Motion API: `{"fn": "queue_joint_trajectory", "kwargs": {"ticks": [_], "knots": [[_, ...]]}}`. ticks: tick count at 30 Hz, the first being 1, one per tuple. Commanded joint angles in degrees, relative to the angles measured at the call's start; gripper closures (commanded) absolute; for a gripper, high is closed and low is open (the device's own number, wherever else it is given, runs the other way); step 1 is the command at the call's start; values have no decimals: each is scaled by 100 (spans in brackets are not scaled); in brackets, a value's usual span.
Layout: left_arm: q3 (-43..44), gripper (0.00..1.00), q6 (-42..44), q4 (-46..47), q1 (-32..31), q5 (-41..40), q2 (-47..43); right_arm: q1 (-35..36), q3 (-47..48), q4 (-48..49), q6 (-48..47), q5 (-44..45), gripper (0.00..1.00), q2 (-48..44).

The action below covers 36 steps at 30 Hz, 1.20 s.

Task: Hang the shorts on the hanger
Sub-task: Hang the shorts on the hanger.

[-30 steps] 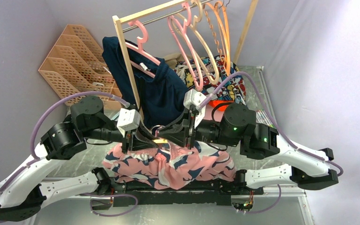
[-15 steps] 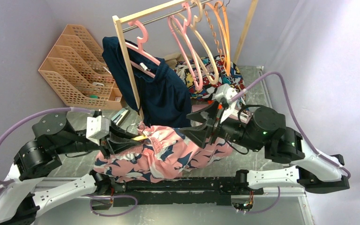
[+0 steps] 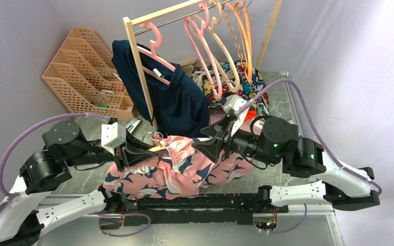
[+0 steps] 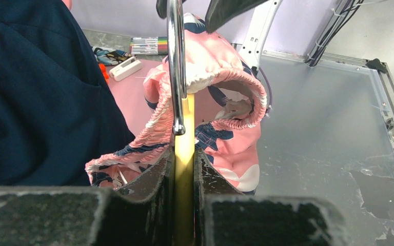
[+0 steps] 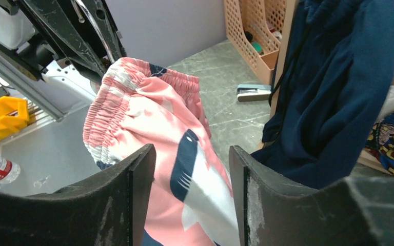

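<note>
The shorts [image 3: 179, 171] hang bunched above the table between both arms, with the waistband lifted. My left gripper [image 3: 150, 152] is shut on the pale yellow hanger [image 3: 157, 149]. In the left wrist view the yellow bar [image 4: 184, 128] stands clamped between the jaws of the left gripper [image 4: 184, 154], its silver hook [image 4: 176, 61] rising ahead, and the shorts' elastic waistband [image 4: 220, 77] drapes round it. My right gripper [image 3: 199, 145] is open at the shorts' right side. In the right wrist view the right gripper [image 5: 191, 154] has pink fabric [image 5: 159, 118] between its spread jaws, not clamped.
A wooden rack [image 3: 138, 66] stands behind with pink and orange hangers [image 3: 205, 41] and a navy garment [image 3: 179, 102]. Cartoon-print cloth [image 3: 236, 77] lies at the back. Beige mesh trays [image 3: 82, 72] stand back left. A stapler [image 5: 254, 92] lies on the table.
The two grippers were together over the shorts, then drew apart. Now the right one has come back left to the shorts. The left arm has shifted slightly right, still holding the hanger.
</note>
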Motion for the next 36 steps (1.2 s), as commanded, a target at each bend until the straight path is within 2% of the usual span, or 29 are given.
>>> {"fn": "queue_joint_trajectory", "kwargs": {"ticks": [1, 5, 10, 13, 17, 22, 23, 24, 25, 26, 27, 29, 36], "knots": [[93, 93, -96, 379, 26, 55, 14, 9, -93, 138, -34, -179, 45, 110], [132, 93, -106, 344, 26, 33, -2, 14, -147, 93, -33, -164, 61, 121], [134, 93, -97, 325, 26, -25, -59, 13, -263, 132, 28, 116, 89, -52], [121, 93, -88, 328, 26, -40, -73, 13, -303, 126, 65, 246, 100, -130], [150, 93, -64, 312, 26, -61, -65, 12, -260, -44, 151, 591, 100, -163], [195, 93, -45, 337, 19, -188, -132, 11, -117, -548, 656, 2017, 100, -201], [199, 93, -45, 356, 25, -206, -147, 8, -86, -573, 657, 1985, 96, -206], [212, 93, -44, 366, 25, -236, -172, 13, -52, -556, 637, 1814, 72, -209], [227, 93, -36, 369, 24, -264, -183, 12, 10, -539, 623, 1645, 57, -209], [245, 93, -19, 369, 25, -313, -194, 14, 64, -515, 598, 1424, 47, -223], [262, 93, -3, 373, 26, -361, -213, 14, 119, -499, 570, 1353, 42, -227], [286, 93, 9, 397, 26, -479, -266, 14, 201, -478, 504, 1218, 38, -279], [274, 93, -17, 571, 26, -1089, -669, 14, 99, -388, 422, 880, 38, -715]]}}
